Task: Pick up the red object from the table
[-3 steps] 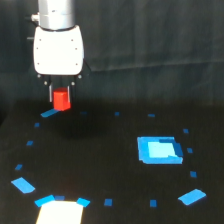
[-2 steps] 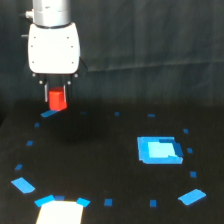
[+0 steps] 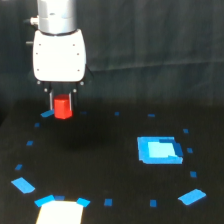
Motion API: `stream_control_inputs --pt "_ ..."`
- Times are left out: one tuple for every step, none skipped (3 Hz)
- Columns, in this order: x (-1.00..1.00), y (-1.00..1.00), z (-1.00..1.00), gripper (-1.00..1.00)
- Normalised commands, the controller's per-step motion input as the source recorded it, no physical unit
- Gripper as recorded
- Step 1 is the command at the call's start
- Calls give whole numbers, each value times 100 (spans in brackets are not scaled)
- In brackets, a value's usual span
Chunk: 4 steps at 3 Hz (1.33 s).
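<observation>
The red object (image 3: 62,107) is a small bright red-orange block held between the fingers of my gripper (image 3: 62,104). The gripper hangs from its white body (image 3: 58,55) at the exterior view's upper left and is shut on the block. The block hangs clear above the black table (image 3: 100,150), with a faint shadow on the surface below it. The upper part of the block is hidden between the fingers.
A larger blue square patch (image 3: 159,149) lies at the exterior view's right. A white patch (image 3: 59,212) with blue corners sits at the bottom left. Small blue tape marks ring the table, such as one (image 3: 192,196) at the bottom right. A dark curtain hangs behind.
The gripper has come down and drifted slightly to the exterior view's right, carrying the red block closer to the table.
</observation>
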Motion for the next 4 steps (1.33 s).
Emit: stream_control_inputs --pt "-27 -37 -100 -98" --pt "-51 -100 -85 -96" --pt "-1 14 19 -76" --pt "90 100 100 -97"
